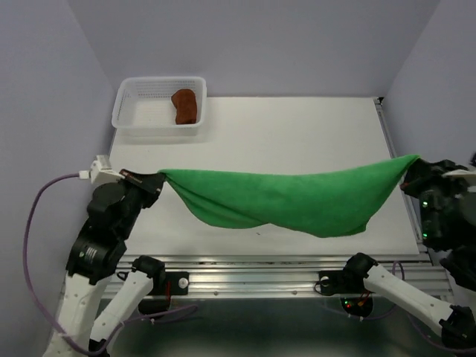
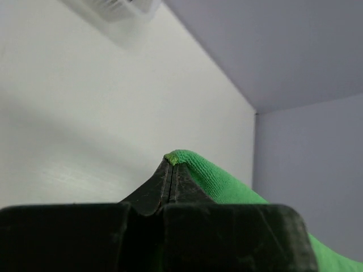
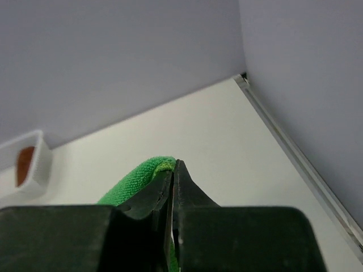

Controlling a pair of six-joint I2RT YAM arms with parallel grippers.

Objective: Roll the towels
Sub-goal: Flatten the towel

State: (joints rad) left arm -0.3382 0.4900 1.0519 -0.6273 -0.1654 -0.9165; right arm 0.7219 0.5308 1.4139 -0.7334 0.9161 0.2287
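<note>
Surface: white tabletop [image 1: 297, 134], beneath green terry towel [image 1: 290, 197].
Towel axis: left–right, sagging mid-span.
Left gripper [image 1: 162, 177]: pinches towel's left corner.
Right gripper [image 1: 406, 168]: pinches towel's right corner.

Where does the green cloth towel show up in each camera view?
Top external: green microfibre towel hangs stretched across the centre.
Left wrist: towel lower right, its corner pinched in the left gripper.
Right wrist: towel lower left of centre, corner pinched in the right gripper.
Shared landmark: white plastic basket, top left; top edge; left edge.
</note>
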